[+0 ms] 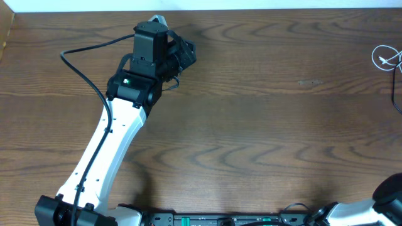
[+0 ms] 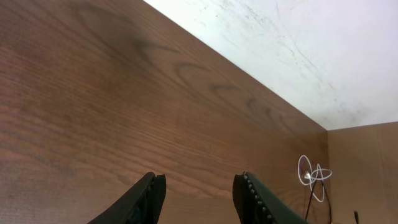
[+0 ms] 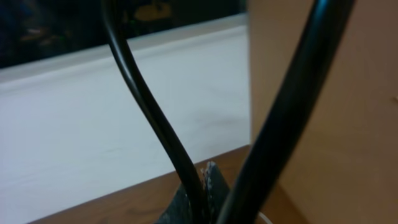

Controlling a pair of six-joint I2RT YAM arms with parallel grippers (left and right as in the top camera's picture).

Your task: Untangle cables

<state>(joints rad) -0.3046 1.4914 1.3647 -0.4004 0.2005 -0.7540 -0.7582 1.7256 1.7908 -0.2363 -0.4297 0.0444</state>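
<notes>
Left gripper [image 2: 199, 182], seen from its wrist: jaws partly apart, nothing between them, over the wooden table [image 2: 93, 112]. Beyond it and to its right, well apart, the white cable [image 2: 314, 175] lies in small loops near the table's far right corner; the black cable [image 2: 309, 200] runs from those loops toward the near edge. Right gripper [image 3: 206, 180]: jaws closed together, partly hidden behind two thick black arm wires [image 3: 149, 118].

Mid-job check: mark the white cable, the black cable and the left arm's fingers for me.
white cable [image 2: 311, 176], left wrist view, on its looped coil.
black cable [image 2: 309, 202], left wrist view, on the thin strand below the white loops.
left fingers [image 2: 252, 199], left wrist view, on the ridged finger nearer the cables.
</notes>
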